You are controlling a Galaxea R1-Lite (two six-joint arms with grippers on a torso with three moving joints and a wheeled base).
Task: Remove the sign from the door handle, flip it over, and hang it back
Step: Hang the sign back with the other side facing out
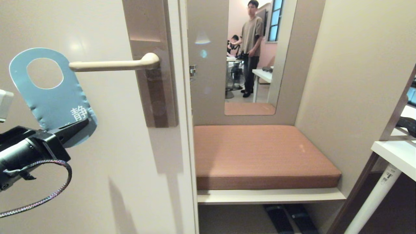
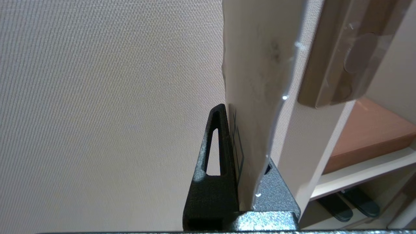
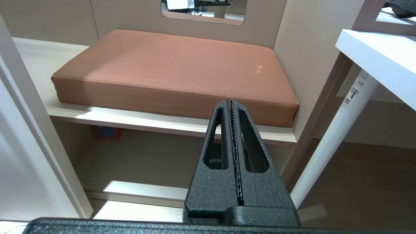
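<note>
Left gripper point(image 1: 85, 123) clamped on the lower end of the sign point(image 1: 52, 94) — fingers closed on the card, seen edge-on between them in the left wrist view point(image 2: 256, 130). Sign is off the handle point(image 1: 113, 65), held in the air just left of the lever's free tip, tilted, oval hole at the top. Slate-blue face toward the head camera, white characters near the grip. Hole sits about level with the lever tip, beside it, not threaded on. Handle is horizontal on a brownish backplate point(image 1: 156, 94), on the cream door point(image 1: 113, 162).

Right gripper point(image 3: 231, 107) parked low, out of the head view — fingers pressed fully together, holding nothing, pointed at the brown cushion point(image 3: 175, 65) on a shelf-like bench point(image 3: 156, 122).

Right of the door: mirror point(image 1: 250, 58) above the cushion, a person reflected standing in it. White table point(image 1: 395, 154) with a white leg at far right. Dark slippers point(image 1: 289, 217) under the bench.
</note>
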